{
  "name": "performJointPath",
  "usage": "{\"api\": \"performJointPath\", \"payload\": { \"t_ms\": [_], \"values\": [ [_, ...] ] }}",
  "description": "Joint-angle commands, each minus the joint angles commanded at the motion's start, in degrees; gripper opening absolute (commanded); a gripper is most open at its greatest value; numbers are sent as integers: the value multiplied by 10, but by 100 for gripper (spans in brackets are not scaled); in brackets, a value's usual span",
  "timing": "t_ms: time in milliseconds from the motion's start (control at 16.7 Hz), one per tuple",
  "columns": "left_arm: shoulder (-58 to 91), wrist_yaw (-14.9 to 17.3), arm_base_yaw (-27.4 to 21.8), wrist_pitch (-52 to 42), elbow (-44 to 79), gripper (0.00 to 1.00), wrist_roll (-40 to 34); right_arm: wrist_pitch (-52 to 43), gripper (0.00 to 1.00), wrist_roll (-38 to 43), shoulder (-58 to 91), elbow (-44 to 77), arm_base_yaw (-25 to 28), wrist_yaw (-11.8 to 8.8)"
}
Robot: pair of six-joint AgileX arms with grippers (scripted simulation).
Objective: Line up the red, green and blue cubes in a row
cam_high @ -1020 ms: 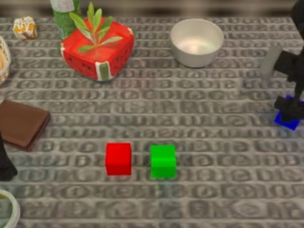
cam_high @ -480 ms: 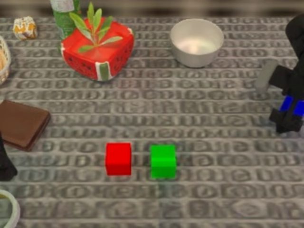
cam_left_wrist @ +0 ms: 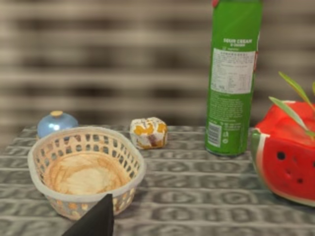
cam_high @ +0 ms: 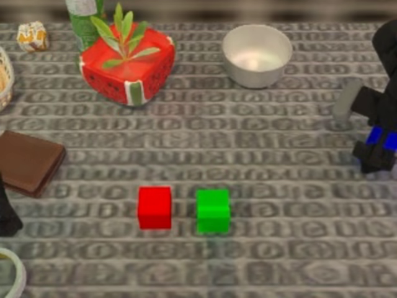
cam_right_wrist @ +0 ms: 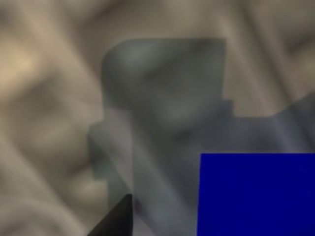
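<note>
— Claws first: where was each, left to right?

— Left gripper (cam_high: 6, 217) sat parked at the table's left edge; whether its fingers were apart or together, I could not tell. Right gripper (cam_high: 379, 152) hung at the far right, not yet clamped on the blue cube (cam_high: 382, 138), which I saw still on the table (cam_high: 279, 174).

— Cubes on the table?

— Red cube (cam_high: 154, 207) lay left of centre, green cube (cam_high: 213, 210) just beside it on its right, a narrow gap between. Blue was well apart from both, off to the right.
</note>
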Motion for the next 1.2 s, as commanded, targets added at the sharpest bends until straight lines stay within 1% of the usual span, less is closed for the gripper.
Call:
{"api": "performJointPath", "payload": {
  "t_ms": [300, 360, 780, 840, 1020, 1200],
  "values": [
    [0, 0, 0, 0, 0, 100, 0, 0, 2, 0, 0, 0, 0, 0],
    [0, 0, 0, 0, 0, 100, 0, 0, 0, 0, 0, 0, 0, 0],
    [0, 0, 0, 0, 0, 100, 0, 0, 0, 0, 0, 0, 0, 0],
    [0, 0, 0, 0, 0, 100, 0, -14, 0, 8, -18, 1, 1, -6],
    [0, 0, 0, 0, 0, 100, 0, -38, 0, 7, -24, 19, 2, -6],
    [0, 0, 0, 0, 0, 100, 0, -99, 0, 7, -43, 58, 4, -6]
  ]
}}
